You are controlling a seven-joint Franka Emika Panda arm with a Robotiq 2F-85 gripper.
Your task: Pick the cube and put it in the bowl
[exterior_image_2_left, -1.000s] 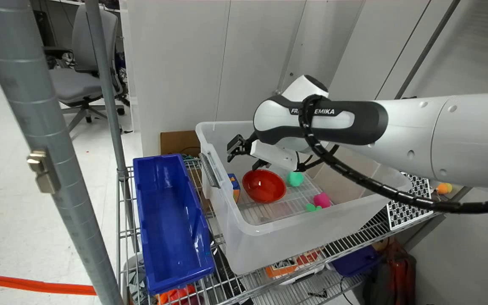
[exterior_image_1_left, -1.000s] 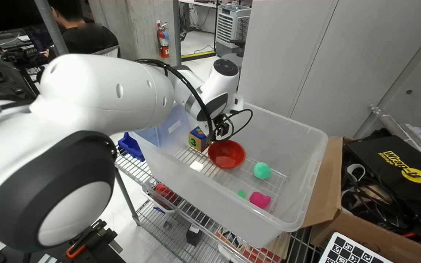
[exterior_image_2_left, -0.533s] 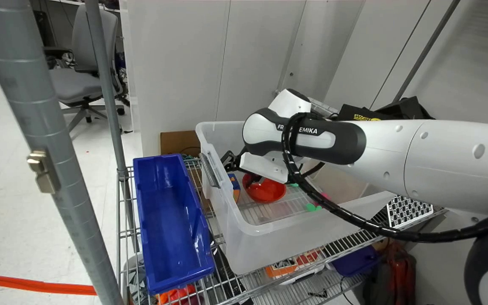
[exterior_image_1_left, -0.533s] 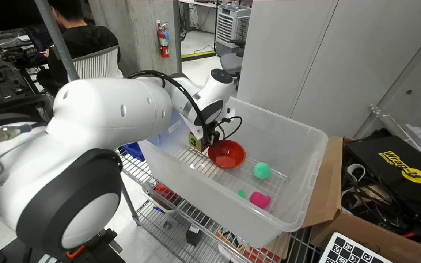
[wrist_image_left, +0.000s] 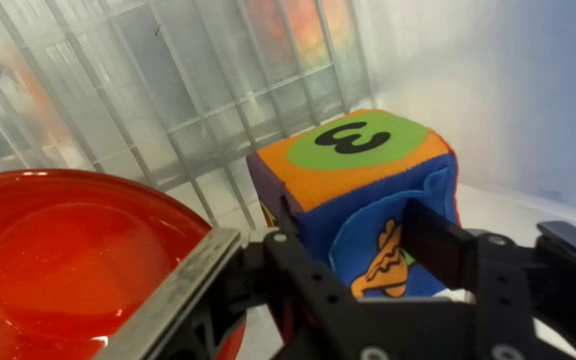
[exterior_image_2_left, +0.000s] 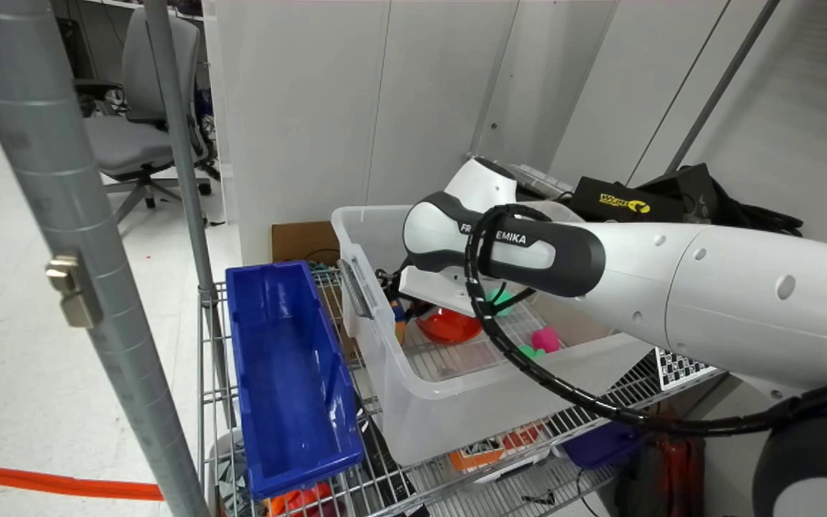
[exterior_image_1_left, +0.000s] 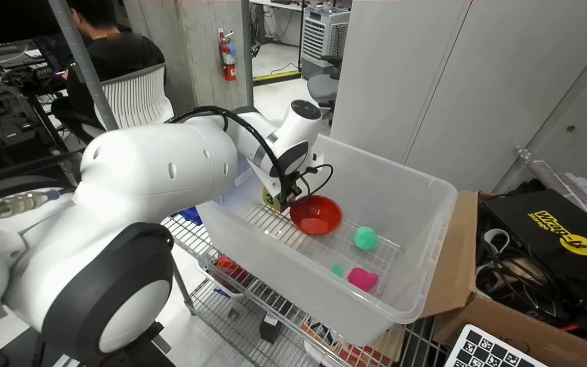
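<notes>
Wrist view: hand half shut and closing on the cube; I judge approach nearly done, grasp and transfer to the bowl, at the cube's nine o'clock, outstanding.

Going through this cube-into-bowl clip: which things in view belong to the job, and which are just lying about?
Belong to the job:
cube, marked 3
red bowl
gripper, at the cube

Just lying about:
green ball
pink piece
small green piece
blue bin
cardboard box
</notes>
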